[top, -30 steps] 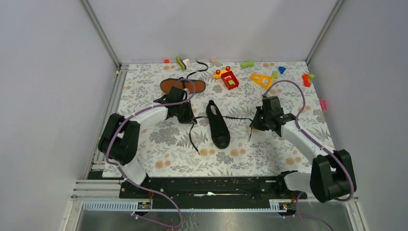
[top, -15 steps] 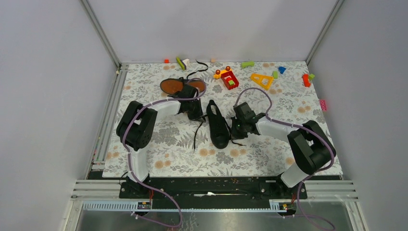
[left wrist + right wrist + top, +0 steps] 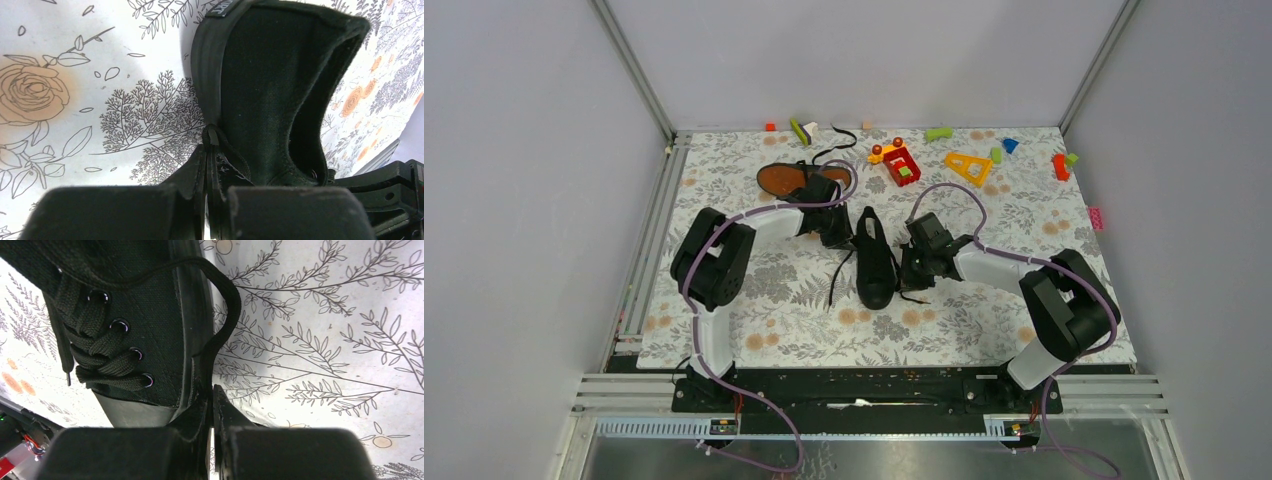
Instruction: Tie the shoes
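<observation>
— Where does everything lie?
— On the flower-printed surface (image 3: 984,320). One black canvas low-top sneaker (image 3: 876,265) stands upright in the middle between the two arms, toe towards the near edge. The second black sneaker (image 3: 780,178) lies far left with its orange-brown sole up, just beyond the left arm's wrist. Small colourful plastic toy blocks (image 3: 902,163) are scattered along the far edge.
— And the laces?
— The middle sneaker's thin black left lace end (image 3: 836,285) trails on its left. The right lace end (image 3: 227,315) curls away from the eyelets.
— What have the fingers got?
— The left fingers (image 3: 196,172) are pressed together beside the heel collar, seemingly nipping the left lace end. The right fingers (image 3: 225,410) are closed tight on the right lace end, close by the sole.
— How will it handle?
— I judge the sneaker light and soft-sided, so hard pulls may drag it. The laces look limp, flat and thin, so they are likely to slip. They are best gripped near the tips, leaving slack for crossing.
</observation>
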Robot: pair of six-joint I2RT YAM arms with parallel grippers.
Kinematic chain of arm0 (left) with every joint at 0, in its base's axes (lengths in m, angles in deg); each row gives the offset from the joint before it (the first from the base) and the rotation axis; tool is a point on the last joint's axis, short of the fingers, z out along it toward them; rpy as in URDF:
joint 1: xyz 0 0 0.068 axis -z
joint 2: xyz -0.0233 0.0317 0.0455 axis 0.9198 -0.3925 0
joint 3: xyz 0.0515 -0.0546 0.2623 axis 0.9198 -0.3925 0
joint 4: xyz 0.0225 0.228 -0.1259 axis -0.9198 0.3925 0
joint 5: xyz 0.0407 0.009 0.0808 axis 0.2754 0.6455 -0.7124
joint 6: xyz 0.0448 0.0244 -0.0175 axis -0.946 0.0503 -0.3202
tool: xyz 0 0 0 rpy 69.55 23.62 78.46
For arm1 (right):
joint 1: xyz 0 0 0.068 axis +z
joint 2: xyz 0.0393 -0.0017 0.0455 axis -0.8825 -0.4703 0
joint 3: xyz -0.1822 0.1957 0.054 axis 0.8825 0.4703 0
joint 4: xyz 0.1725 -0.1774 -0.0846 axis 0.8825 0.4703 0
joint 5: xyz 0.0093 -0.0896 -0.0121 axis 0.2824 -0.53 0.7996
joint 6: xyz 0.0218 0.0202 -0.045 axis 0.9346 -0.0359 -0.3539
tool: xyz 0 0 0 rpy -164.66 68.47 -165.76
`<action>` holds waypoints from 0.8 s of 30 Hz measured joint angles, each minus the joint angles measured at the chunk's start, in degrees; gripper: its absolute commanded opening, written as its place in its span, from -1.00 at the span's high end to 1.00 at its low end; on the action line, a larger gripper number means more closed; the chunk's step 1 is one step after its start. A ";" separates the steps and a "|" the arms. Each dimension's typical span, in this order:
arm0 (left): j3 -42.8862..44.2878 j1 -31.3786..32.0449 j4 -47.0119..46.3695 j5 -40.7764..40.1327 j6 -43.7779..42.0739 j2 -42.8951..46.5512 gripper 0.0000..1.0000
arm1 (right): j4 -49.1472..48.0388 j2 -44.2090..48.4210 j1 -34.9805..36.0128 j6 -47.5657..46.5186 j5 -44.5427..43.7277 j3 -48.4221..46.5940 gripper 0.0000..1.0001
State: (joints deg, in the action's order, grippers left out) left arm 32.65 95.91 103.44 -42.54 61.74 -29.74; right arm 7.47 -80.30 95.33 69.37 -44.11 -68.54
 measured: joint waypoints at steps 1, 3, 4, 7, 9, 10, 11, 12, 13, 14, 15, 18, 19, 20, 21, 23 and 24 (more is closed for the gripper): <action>0.00 -0.04 -0.20 0.35 0.00 -0.13 1.00 | -0.02 0.00 0.00 0.09 0.35 -0.02 1.00; 0.00 -0.11 -0.61 1.11 0.11 -0.42 1.00 | -0.09 0.02 0.02 0.26 0.68 -0.04 1.00; 0.00 -0.13 -0.85 1.42 0.20 -0.55 1.00 | -0.15 0.02 0.02 0.33 0.92 -0.04 1.00; 0.00 -0.15 -1.55 1.92 0.44 -0.74 1.00 | -0.22 0.15 0.04 0.59 1.33 -0.04 1.00; 0.00 -0.15 -1.62 1.97 0.44 -0.74 1.00 | -0.15 0.70 0.04 0.68 1.25 -0.04 1.00; 0.00 -0.15 -1.53 1.95 0.42 -0.74 1.00 | 0.04 1.36 0.04 0.63 1.09 -0.09 1.00; 0.00 -0.15 -1.49 1.90 0.39 -0.74 1.00 | 0.22 1.81 0.04 0.50 0.79 -0.17 1.00; -0.04 -0.15 -1.40 1.79 0.22 -0.61 1.00 | 0.94 2.49 0.07 0.20 0.22 -0.57 1.00; -0.42 -0.24 -1.20 1.55 -0.09 -0.26 1.00 | 1.57 3.23 0.07 -0.22 -0.28 -1.11 1.00; -1.09 -0.39 -1.01 1.25 -0.37 0.50 1.00 | 2.23 3.93 0.07 -0.63 -1.11 -1.70 1.00; -1.95 -0.48 -0.68 0.94 -0.66 1.53 1.00 | 2.82 4.83 0.07 -1.14 -1.90 -2.29 1.00; -5.51 -1.03 1.33 0.22 -1.55 6.47 1.00 | 4.28 8.48 -0.09 -2.75 -4.55 -2.89 1.00; -6.56 -1.25 2.01 0.13 -1.77 8.41 1.00 | 4.94 9.92 -0.24 -3.28 -5.22 -2.89 1.00; -7.50 -1.33 2.38 0.13 -1.90 10.38 1.00 | 5.51 11.21 -0.39 -3.72 -5.81 -2.89 1.00; -8.52 -1.53 2.36 0.20 -1.99 12.39 1.00 | 6.10 12.52 -0.61 -4.15 -6.16 -2.89 1.00; -10.21 -1.70 1.99 0.87 -1.81 15.54 1.00 | 7.17 15.15 -1.33 -5.07 -6.88 -2.89 1.00; -11.19 -1.70 1.51 1.44 -1.51 16.98 1.00 | 7.52 16.44 -1.75 -5.46 -7.28 -2.89 1.00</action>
State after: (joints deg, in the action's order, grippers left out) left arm 21.46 94.20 104.95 -41.10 60.23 -12.76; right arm 14.99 -63.87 93.59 63.91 -51.39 -71.42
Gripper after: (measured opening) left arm 0.013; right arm 0.020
